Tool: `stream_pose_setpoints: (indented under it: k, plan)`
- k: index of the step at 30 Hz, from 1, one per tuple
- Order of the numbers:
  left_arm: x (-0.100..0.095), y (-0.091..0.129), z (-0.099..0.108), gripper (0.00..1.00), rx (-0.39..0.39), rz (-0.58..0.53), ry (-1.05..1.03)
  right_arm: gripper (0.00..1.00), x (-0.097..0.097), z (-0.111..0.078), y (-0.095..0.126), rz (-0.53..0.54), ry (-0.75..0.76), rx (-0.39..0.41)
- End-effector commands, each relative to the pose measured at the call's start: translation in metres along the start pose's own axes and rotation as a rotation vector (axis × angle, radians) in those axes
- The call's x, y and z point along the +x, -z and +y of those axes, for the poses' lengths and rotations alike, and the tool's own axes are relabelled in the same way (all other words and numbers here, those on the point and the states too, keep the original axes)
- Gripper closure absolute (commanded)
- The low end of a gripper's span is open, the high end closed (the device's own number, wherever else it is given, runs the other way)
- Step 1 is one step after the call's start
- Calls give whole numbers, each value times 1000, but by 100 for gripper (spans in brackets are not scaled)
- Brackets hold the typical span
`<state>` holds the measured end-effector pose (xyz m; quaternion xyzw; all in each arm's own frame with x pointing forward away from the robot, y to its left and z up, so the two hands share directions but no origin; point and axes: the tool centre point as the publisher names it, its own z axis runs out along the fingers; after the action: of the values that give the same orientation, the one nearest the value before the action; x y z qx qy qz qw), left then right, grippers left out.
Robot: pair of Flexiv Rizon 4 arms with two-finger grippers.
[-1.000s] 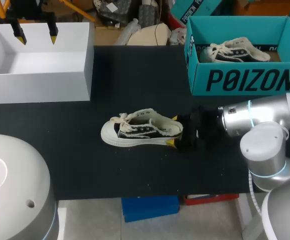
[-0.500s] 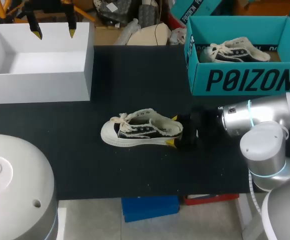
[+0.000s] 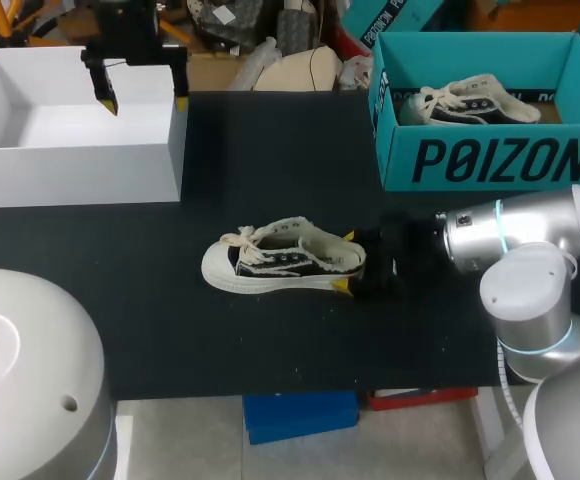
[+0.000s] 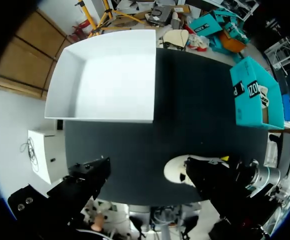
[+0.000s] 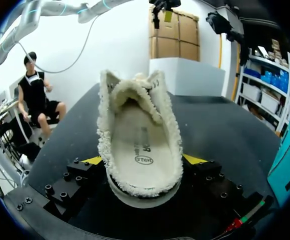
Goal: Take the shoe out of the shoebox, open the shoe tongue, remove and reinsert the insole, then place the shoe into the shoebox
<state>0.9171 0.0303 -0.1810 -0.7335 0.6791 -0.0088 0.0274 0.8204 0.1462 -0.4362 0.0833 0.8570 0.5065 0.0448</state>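
A cream low-top shoe (image 3: 280, 262) with dark side panels lies on its sole in the middle of the black table, toe to the left. My right gripper (image 3: 345, 262) is shut on its heel, one yellow tip on each side. In the right wrist view the shoe (image 5: 140, 145) points away from the gripper (image 5: 143, 160), and its pale insole (image 5: 142, 150) shows inside. The teal shoebox (image 3: 500, 160) stands open at the back right. My left gripper (image 3: 145, 100) hangs open and empty over the white box's far right corner.
A white open box (image 3: 70, 175) stands at the back left with nothing in it. A second, matching shoe (image 3: 465, 102) lies inside the teal shoebox. In the left wrist view the white box (image 4: 110, 75) and the shoebox (image 4: 250, 95) lie far below.
My left arm has moved right along the far side of the white box, from its left part to its right corner. The right arm and the shoe have kept still.
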Motion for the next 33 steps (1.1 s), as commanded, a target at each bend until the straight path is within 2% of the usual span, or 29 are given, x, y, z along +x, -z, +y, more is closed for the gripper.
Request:
stream_pose_setpoints:
  k: [1,11,12,17,21,27,33]
  plan:
    - [-1,-1,1,0,4,3,-1,100,-1,0,-3,-3,-2,1]
    - [-1,-1,1,0,4,3,-1,100,-1,0,-3,-3,-2,1]
    - [4,1,2,0,6,7,-12,100,-1,0,-3,-3,-2,1]
    - [35,11,16,0,94,-110,-43,100,-1,0,-3,-3,-2,1]
    - [60,19,36,0,123,-84,-113,100,-1,0,-3,-3,-2,1]
    - [91,9,67,0,74,-96,-166,100,-1,0,-3,-3,-2,1]
    - [107,-6,94,0,37,-138,-129,100,-1,0,-3,-3,-2,1]
